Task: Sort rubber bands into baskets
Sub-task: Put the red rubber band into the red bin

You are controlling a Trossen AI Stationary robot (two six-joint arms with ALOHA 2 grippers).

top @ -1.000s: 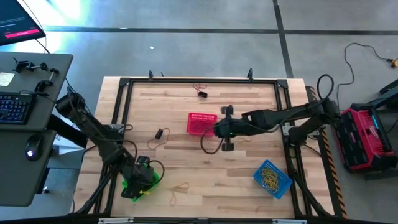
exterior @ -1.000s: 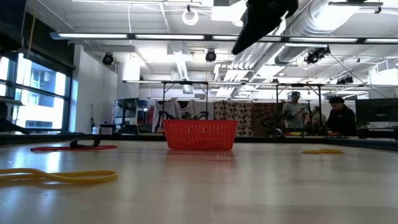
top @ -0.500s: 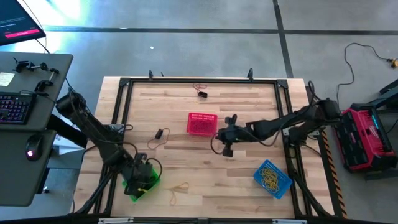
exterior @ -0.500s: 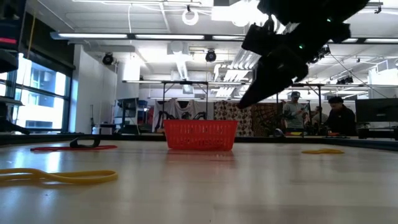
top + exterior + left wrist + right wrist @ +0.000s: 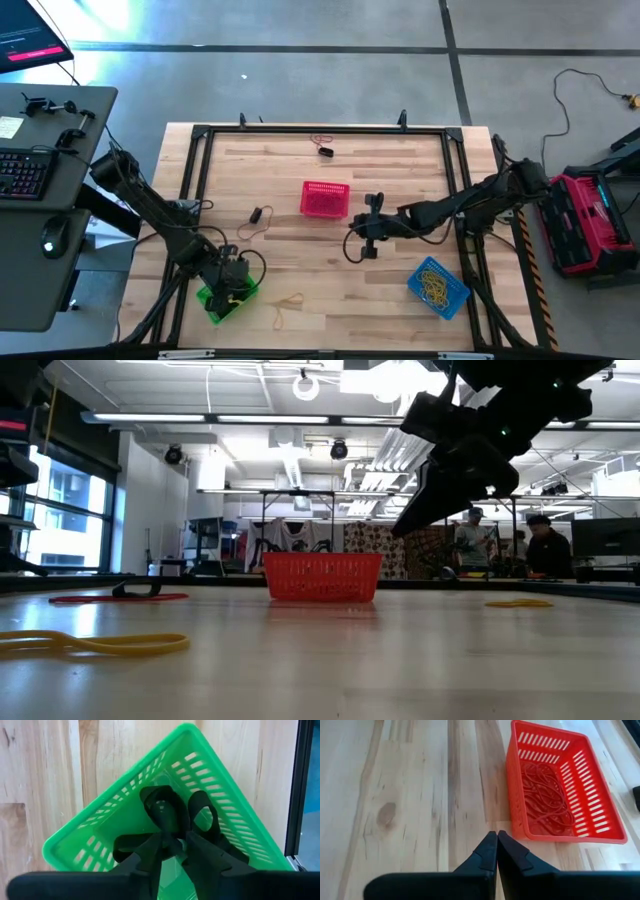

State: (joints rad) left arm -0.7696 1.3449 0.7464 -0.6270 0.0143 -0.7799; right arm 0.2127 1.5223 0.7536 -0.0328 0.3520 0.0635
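A green basket (image 5: 215, 303) stands at the table's near left. My left gripper (image 5: 230, 283) points down into it, fingers a little apart. In the left wrist view my left gripper (image 5: 174, 845) hangs just over black rubber bands (image 5: 162, 807) on the basket floor (image 5: 115, 822). The red basket (image 5: 324, 199) holds reddish bands (image 5: 547, 795). My right gripper (image 5: 351, 232) is shut with nothing in it and slants down at bare wood near the red basket's side wall (image 5: 517, 805). In the low view it (image 5: 400, 528) hangs above the table. My left gripper points down into the green basket with a black band's loop (image 5: 170, 827) right at its parted fingertips. Whether the fingers touch that band I cannot tell.
A blue basket (image 5: 438, 286) with yellow bands stands near right. Loose bands lie on the wood: a yellow one (image 5: 288, 302) near the green basket, a black and a reddish one (image 5: 256, 217) left of centre, two more (image 5: 322, 146) at the far edge. A black frame rims the table.
My right gripper has come down from high beside the red basket, moving a little toward the near edge and away from the basket. It stays shut.
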